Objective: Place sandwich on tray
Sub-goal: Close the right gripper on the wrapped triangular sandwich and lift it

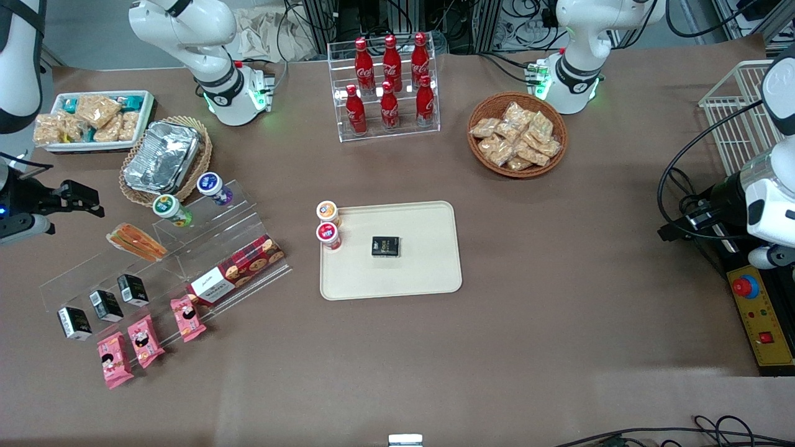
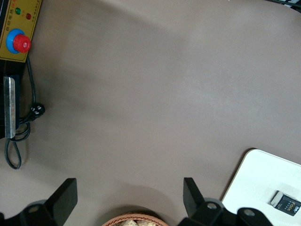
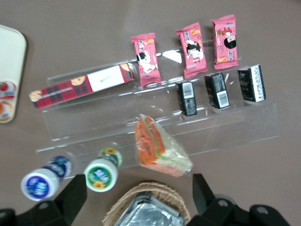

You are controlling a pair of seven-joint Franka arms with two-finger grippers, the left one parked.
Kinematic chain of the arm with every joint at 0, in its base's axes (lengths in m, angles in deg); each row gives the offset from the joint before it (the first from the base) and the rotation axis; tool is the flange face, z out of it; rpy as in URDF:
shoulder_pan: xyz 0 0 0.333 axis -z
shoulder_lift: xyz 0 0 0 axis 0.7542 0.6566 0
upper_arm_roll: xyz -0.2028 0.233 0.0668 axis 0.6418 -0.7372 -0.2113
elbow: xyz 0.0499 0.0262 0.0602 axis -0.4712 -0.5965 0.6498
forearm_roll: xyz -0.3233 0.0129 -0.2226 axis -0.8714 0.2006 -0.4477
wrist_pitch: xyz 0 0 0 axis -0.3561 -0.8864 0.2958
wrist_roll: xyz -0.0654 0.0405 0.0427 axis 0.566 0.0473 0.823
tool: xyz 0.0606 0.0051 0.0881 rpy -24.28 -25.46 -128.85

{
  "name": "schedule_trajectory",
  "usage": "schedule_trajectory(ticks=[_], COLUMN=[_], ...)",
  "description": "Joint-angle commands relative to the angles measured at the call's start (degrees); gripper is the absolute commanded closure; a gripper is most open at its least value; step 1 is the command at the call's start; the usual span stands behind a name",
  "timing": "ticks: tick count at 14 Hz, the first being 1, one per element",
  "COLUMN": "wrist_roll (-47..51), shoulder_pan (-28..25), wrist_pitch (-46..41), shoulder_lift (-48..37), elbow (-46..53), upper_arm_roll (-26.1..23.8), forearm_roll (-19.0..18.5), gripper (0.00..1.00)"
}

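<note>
The sandwich (image 1: 135,242) is a clear-wrapped wedge with orange, white and green layers. It lies on the upper step of a clear acrylic shelf (image 1: 186,261), and in the right wrist view the sandwich (image 3: 160,148) sits just ahead of the fingers. My gripper (image 1: 87,200) hovers toward the working arm's end of the table, beside the wicker basket and a little farther from the front camera than the sandwich. The gripper (image 3: 138,195) is open with nothing between its fingers. The cream tray (image 1: 422,267) lies mid-table, with a small black box (image 1: 386,246) and two round cups (image 1: 328,224) on it.
A wicker basket with a foil container (image 1: 163,156) sits under the gripper. Two lidded cups (image 1: 192,198), black cartons (image 1: 105,305), a cookie box (image 1: 239,268) and pink packets (image 1: 146,340) fill the shelf. A cola rack (image 1: 388,87) and a snack basket (image 1: 517,133) stand farther back.
</note>
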Motion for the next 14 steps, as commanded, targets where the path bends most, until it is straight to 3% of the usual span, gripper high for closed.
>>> schedule_trajectory(ticks=[1, 4, 10, 14], wrist_roll=[-3.6, -6.6, -22.7, -23.7], shoulder_pan=[0.4, 0.5, 1.2, 1.2], wrist_pitch=[4.6, 7.9, 16.6, 20.6], shoulder_lift=[-5.1, -4.7, -0.7, 0.7], elbow=[-8.5, -11.6, -16.7, -19.0], upper_arm_roll=[1.3, 1.6, 3.1, 3.1], forearm_roll=[-0.6, -0.7, -0.4, -0.3], gripper=[0.0, 0.0, 0.0, 0.0])
